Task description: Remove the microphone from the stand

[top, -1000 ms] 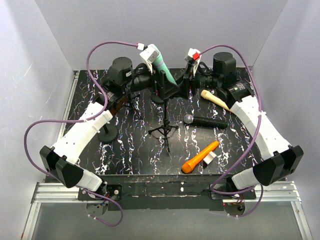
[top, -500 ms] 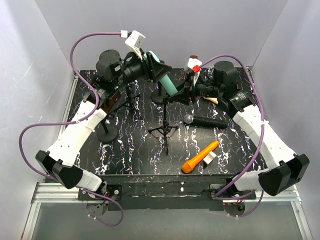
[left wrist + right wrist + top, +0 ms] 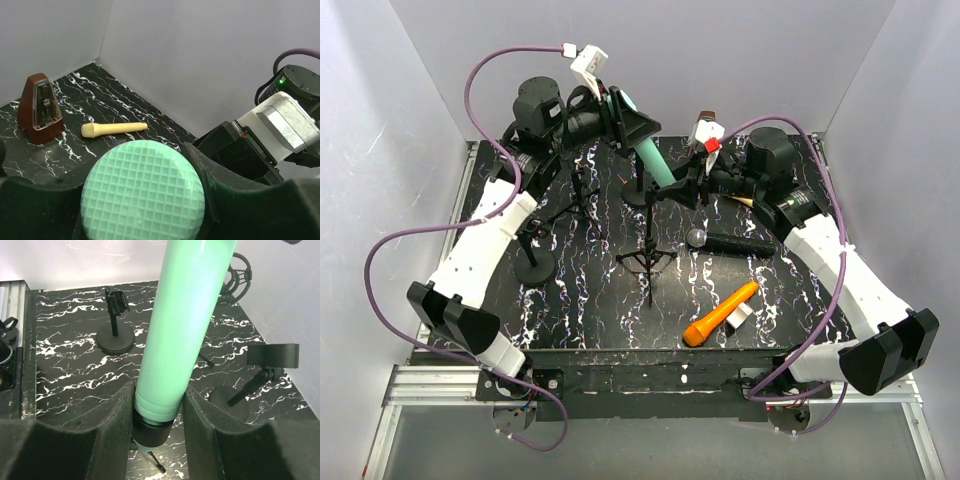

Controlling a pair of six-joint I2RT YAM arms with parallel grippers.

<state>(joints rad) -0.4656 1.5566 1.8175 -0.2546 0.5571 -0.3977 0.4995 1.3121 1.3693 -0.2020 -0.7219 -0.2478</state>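
Top external view: the mint-green, smooth-barrelled plastic microphone [image 3: 650,158] is held tilted in the air between the two grippers, head raised toward the left arm. The left gripper [image 3: 142,200] is closed on the gridded head. The right gripper [image 3: 159,415] is clamped on the barrel's lower end, at the black collar. Judgement: light and rigid. The glossy barrel is probably slippery, so the textured head offers the surer hold, drawn along the barrel's axis.

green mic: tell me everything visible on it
The mic is a mint green, smooth, plastic-looking tube with a waffle-grid domed head and a black collar at its lower end. It is tilted, head uppermost. The left claw grips the head; the right claw clamps the lower end.
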